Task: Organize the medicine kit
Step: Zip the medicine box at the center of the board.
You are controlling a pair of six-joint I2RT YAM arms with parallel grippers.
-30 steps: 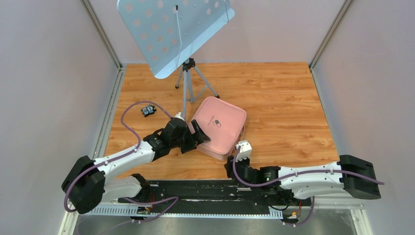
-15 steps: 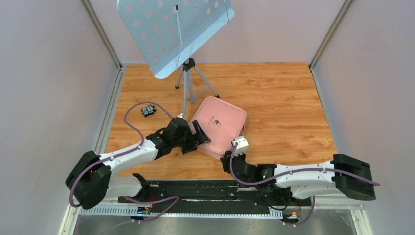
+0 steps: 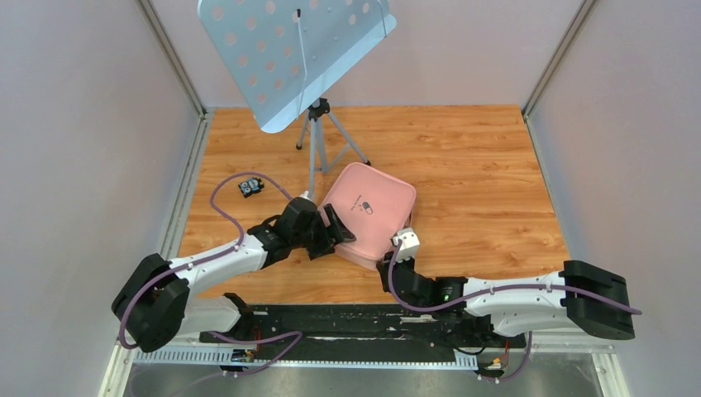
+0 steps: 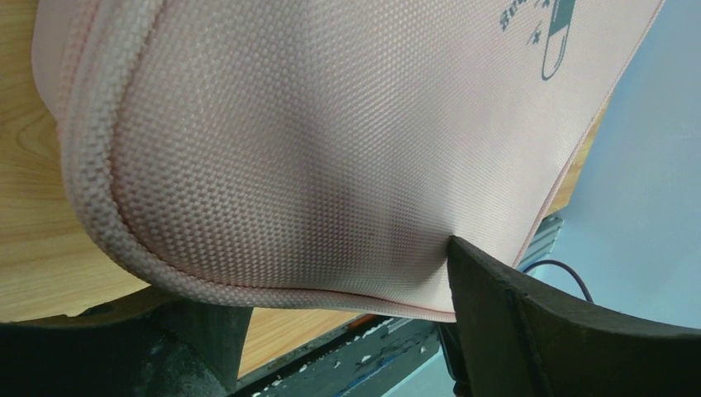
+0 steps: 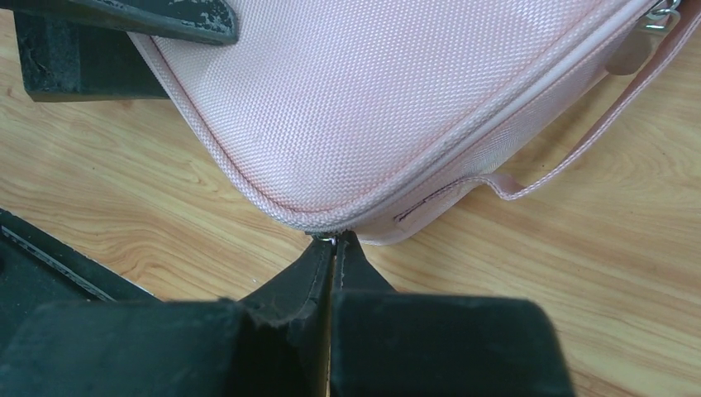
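Observation:
The pink medicine kit [image 3: 369, 211] lies zipped on the wooden table, its pill logo [image 4: 558, 45] facing up. My left gripper [image 3: 337, 231] straddles the kit's left corner with its jaws wide. One finger [image 4: 562, 331] presses a dent into the lid and the other finger [image 4: 124, 339] sits under the edge. My right gripper [image 5: 334, 241] is at the kit's near corner [image 5: 314, 207]. It is shut on the small metal zipper pull [image 5: 332, 239]. From above, the right gripper [image 3: 391, 258] lies low against the kit's near edge.
A light blue music stand [image 3: 293, 58] on a tripod [image 3: 318, 136] stands behind the kit. A small black and blue object [image 3: 250, 186] lies at the left. The kit's thin strap [image 5: 570, 157] trails on the wood to the right. A black rail [image 3: 331, 318] runs along the near edge.
My right gripper slid a little left towards the kit's near corner and closed on the zipper pull. The left gripper's jaws narrowed slightly on the kit's corner.

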